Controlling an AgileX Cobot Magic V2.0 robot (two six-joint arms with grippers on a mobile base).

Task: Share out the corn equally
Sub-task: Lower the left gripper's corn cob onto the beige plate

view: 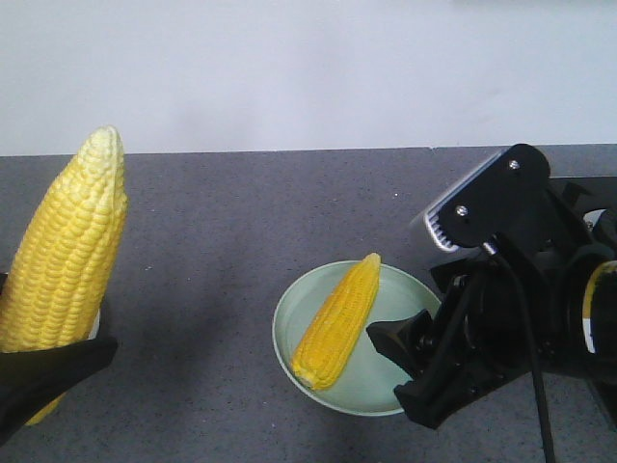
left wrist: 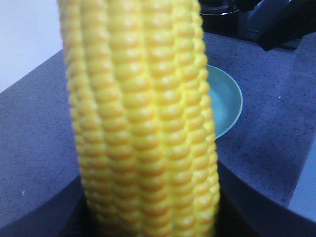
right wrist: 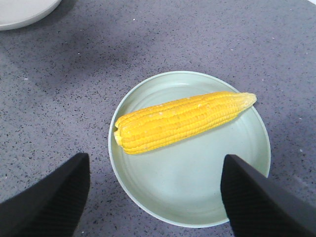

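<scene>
Left fingers [view: 43, 371] grasp a corn cob [view: 67, 260] upright, lifted for transfer. Right fingers [right wrist: 153, 192] spread wide above the plate [right wrist: 197, 207], its cob [right wrist: 182, 121] lying just ahead.

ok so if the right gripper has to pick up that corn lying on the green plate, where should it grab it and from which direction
Probably from straight above, at the thick middle of the cob. It lies flat across the plate and tapers to a thin tip, so the middle gives the fullest hold. Set the right gripper with its open fingers across the cob, not along it.
</scene>
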